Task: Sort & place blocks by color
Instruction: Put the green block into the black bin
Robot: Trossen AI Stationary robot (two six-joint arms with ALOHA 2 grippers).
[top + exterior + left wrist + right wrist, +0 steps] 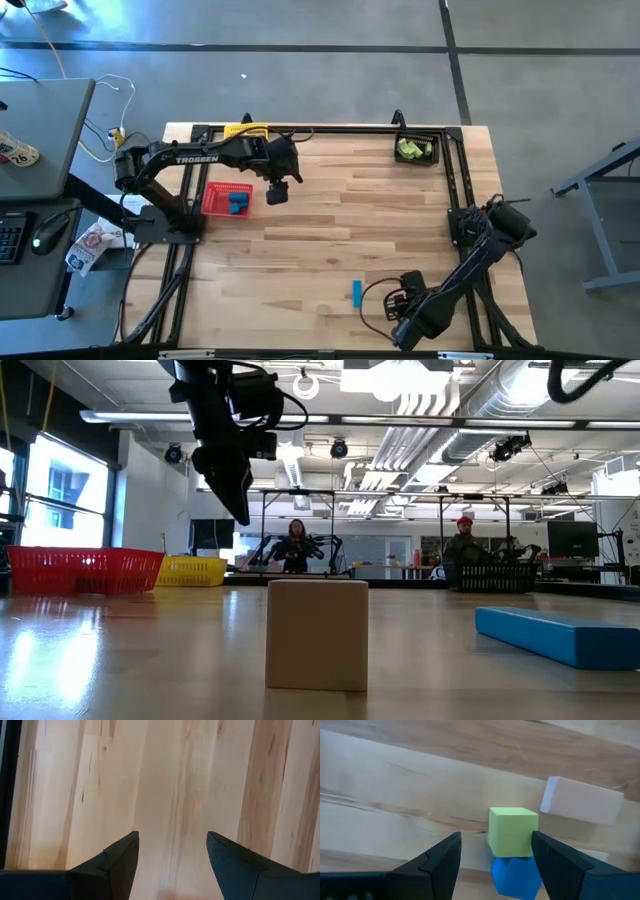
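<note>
High view: blue blocks (237, 203) in red basket (212, 199)

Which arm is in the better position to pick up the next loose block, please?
Right. The right gripper is open just before a green cube and blue block. The left gripper, beside the red basket, faces bare table.

A red mesh basket (226, 199) sits on the left part of the wooden table (340, 230), a yellow basket (245, 130) at its far edge, and a black basket (418, 148) in the far right corner. Beyond the table, two people (297, 544) sit in the room. A keyboard (10, 236) and mouse (52, 230) lie on a side desk.
</note>
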